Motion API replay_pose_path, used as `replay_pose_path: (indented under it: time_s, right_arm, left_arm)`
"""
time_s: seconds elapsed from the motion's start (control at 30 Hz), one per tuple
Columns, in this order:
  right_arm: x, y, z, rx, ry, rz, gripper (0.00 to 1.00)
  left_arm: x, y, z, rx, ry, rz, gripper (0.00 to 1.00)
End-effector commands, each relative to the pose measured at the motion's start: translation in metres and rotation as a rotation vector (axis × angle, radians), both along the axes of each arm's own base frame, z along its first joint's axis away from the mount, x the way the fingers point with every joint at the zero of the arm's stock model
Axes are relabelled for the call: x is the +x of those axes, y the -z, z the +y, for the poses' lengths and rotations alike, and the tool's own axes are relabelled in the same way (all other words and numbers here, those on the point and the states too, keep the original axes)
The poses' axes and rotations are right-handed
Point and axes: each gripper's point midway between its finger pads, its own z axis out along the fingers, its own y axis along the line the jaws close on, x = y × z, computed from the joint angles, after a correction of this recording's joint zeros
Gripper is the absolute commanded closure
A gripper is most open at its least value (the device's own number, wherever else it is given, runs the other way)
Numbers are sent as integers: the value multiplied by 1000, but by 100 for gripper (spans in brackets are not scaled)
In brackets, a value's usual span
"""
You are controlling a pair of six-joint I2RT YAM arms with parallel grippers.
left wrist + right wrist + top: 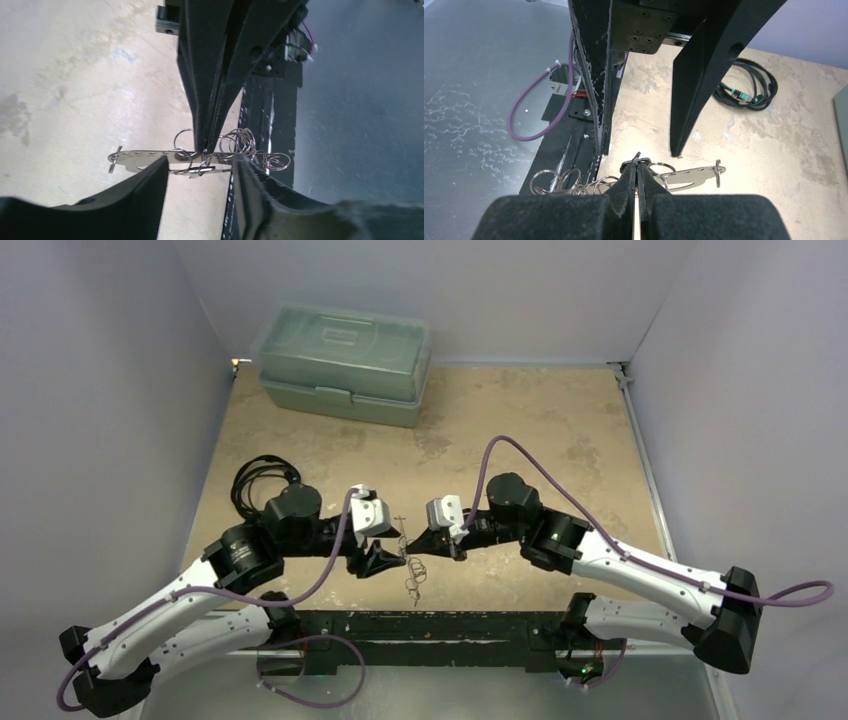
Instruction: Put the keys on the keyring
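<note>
Jaws spread, the left gripper (200, 175) is pictured with both fingers on the left side of the keyring (140, 156), with no grip made on it. This is judged to leave the metal free for threading. The keyring is held level and clear of the table (560, 440), near its front edge, between the two arms, with a cluster of small rings (245, 142) trailing from one end. To the right, the right gripper (637, 172) is clenched on the keyring at mid-length, presumably to steady it. Separate keys cannot be made out.

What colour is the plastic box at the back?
The lidded plastic box is pale grey-green, clearest in the top external view.
</note>
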Motion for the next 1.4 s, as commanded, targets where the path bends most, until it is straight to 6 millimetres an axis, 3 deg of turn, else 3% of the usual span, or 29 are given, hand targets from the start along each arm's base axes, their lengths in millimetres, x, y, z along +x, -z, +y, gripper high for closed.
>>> replay_pose_path:
  time_s: [0.0, 0.13, 0.47, 0.6, 0.87, 0.97, 1.17, 1.37]
  right_arm:
    - [0, -45, -3, 145, 18, -79, 100]
    - [0, -54, -8, 188, 42, -94, 100]
    - [2, -58, -11, 212, 68, -99, 100]
    - [2, -58, -11, 214, 63, -99, 100]
    - [0, -58, -11, 213, 58, -99, 100]
    - [0, -57, -12, 210, 55, -99, 100]
    - [-3, -57, -14, 211, 44, -111, 100]
    - [-5, -56, -13, 205, 27, -115, 100]
  left_arm:
    - [12, -27, 4, -114, -81, -99, 47]
    - [15, -38, 9, -190, -135, -117, 45]
    - [5, -30, -5, -287, -76, -47, 57]
    - [2, -31, -7, -293, -52, -67, 65]
    - [-5, -34, -2, -259, 34, -199, 68]
    - [-8, -35, 1, -251, 66, -264, 67]
    - [-14, -37, 12, -274, 93, -387, 55]
    - [-13, -37, 13, -271, 91, -407, 60]
